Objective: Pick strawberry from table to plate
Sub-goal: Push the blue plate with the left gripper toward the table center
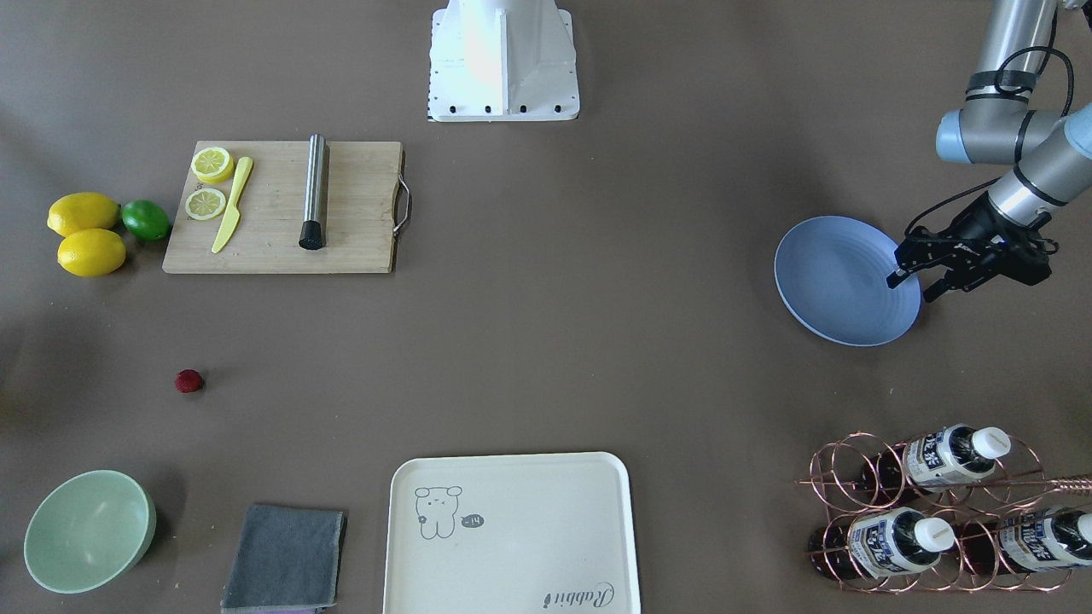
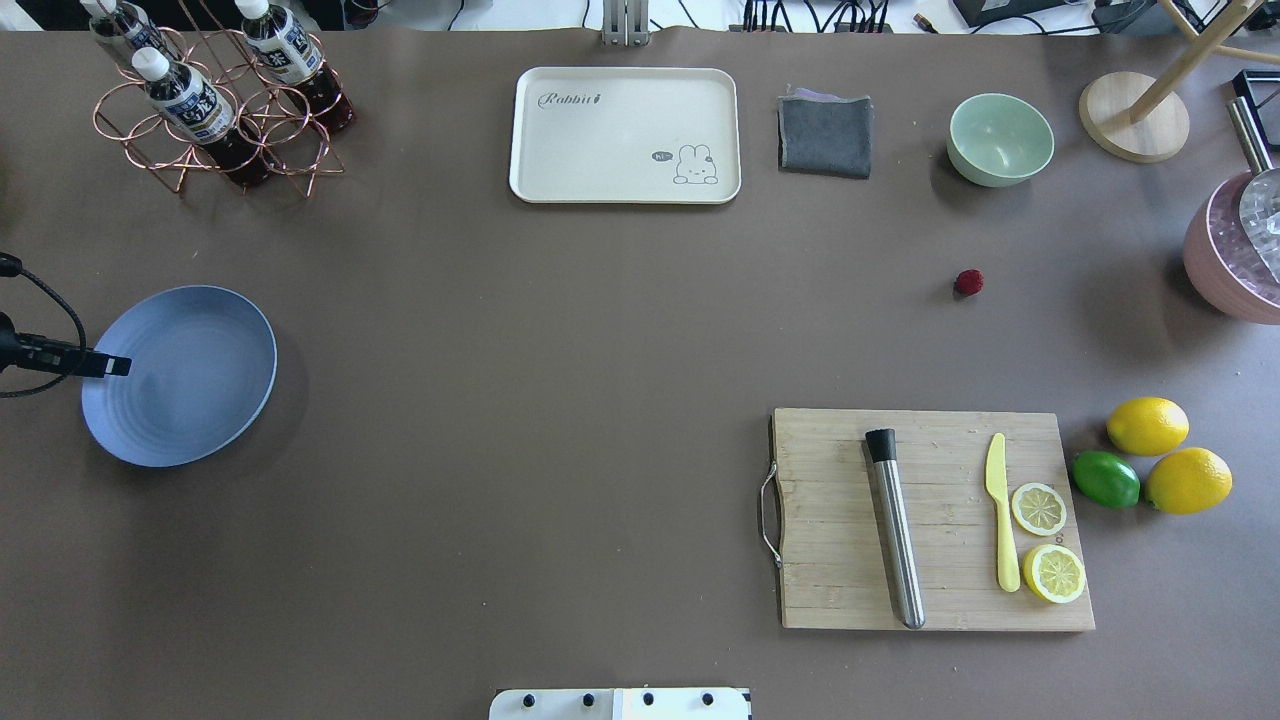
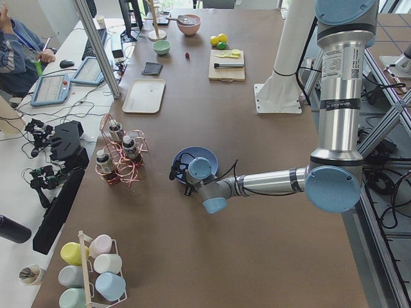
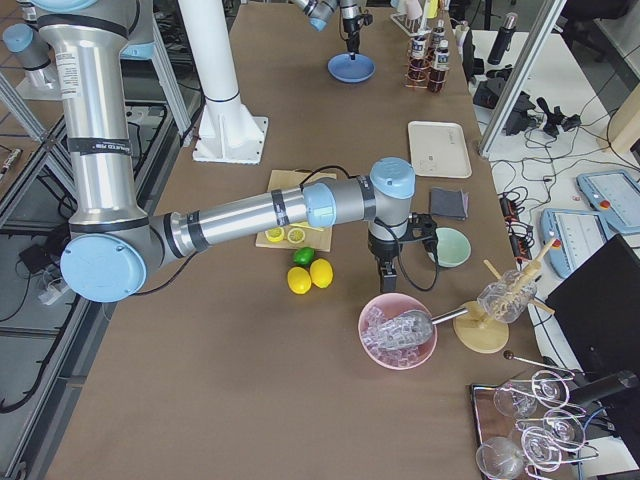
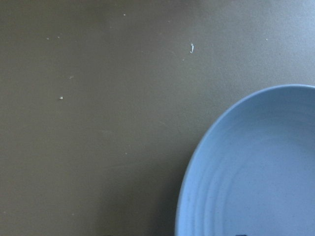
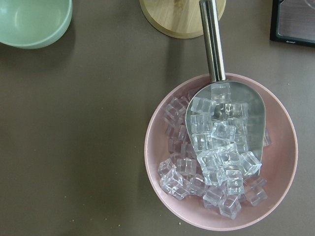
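The strawberry (image 1: 188,381), a small dark-red berry, lies alone on the brown table (image 1: 554,341), between the cutting board and the green bowl; it also shows in the overhead view (image 2: 968,282). The blue plate (image 1: 840,281) sits empty at the far other end of the table. My left gripper (image 1: 913,287) is open and holds nothing, one finger over the plate's rim and the other just outside it. The left wrist view shows only the plate's edge (image 5: 256,172). My right gripper (image 4: 387,280) hangs between the green bowl and the pink ice bowl; it is open.
A cutting board (image 1: 281,209) carries lemon halves, a yellow knife and a steel muddler. Two lemons and a lime (image 1: 145,219) lie beside it. A green bowl (image 1: 90,530), grey cloth (image 1: 286,558), cream tray (image 1: 512,533), bottle rack (image 1: 938,512) and pink ice bowl (image 6: 221,152) line the edges.
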`<state>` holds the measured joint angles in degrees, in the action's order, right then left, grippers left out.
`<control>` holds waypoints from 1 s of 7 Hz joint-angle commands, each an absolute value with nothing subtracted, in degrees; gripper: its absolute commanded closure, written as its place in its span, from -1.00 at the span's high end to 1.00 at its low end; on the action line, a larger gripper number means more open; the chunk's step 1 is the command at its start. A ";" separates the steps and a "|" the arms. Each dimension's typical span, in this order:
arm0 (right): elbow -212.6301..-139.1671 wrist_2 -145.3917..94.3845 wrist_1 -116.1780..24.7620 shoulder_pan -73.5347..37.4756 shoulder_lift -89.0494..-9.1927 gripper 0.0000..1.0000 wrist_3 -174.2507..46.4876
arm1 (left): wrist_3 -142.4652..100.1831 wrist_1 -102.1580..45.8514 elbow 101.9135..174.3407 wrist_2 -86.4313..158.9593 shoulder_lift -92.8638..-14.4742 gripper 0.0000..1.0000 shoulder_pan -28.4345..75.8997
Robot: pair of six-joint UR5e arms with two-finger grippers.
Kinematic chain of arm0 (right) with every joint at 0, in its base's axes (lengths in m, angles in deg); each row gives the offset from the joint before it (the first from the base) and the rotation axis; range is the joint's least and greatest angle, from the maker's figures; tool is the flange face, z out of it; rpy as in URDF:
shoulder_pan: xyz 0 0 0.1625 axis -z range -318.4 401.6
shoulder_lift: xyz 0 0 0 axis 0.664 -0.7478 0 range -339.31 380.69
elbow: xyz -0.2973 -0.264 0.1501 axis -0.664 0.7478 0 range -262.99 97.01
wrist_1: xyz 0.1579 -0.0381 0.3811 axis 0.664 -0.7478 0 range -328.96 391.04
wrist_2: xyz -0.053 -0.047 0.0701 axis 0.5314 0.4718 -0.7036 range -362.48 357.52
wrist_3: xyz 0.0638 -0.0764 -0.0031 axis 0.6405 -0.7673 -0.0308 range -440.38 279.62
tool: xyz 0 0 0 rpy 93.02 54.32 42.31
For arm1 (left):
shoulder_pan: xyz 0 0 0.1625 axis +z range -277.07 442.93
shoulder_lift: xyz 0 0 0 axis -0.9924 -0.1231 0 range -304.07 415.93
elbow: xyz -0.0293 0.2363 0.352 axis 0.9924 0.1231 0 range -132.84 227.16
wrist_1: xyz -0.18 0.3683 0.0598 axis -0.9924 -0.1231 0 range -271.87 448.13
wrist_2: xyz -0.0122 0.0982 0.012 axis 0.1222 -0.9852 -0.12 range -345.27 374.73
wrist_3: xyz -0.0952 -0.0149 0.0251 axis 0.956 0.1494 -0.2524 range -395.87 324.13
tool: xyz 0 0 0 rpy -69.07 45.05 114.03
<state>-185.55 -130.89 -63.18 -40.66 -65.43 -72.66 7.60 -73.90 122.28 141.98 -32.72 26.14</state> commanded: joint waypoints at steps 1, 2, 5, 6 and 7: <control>-185.47 -130.89 -63.18 -40.66 -65.36 1.00 -72.65 | 7.63 -74.21 122.30 141.91 -32.76 -0.14 26.68; -185.47 -130.89 -63.18 -40.66 -65.36 1.00 -72.65 | 7.72 -74.12 122.30 141.91 -32.84 -0.46 26.68; -185.47 -130.89 -63.18 -40.66 -65.36 1.00 -72.65 | 17.06 -73.25 125.45 143.04 -37.12 -1.00 26.68; -185.47 -130.89 -63.18 -40.66 -65.36 1.00 -72.65 | 24.17 -72.81 125.29 144.10 -41.85 -1.00 26.68; -185.38 -131.06 -63.18 -40.58 -65.36 1.00 -72.56 | 28.60 -70.19 125.21 143.84 -46.86 -1.00 27.11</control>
<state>-185.45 -130.93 -63.18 -40.63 -65.36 -72.63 22.32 -72.40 125.14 143.62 -41.24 26.79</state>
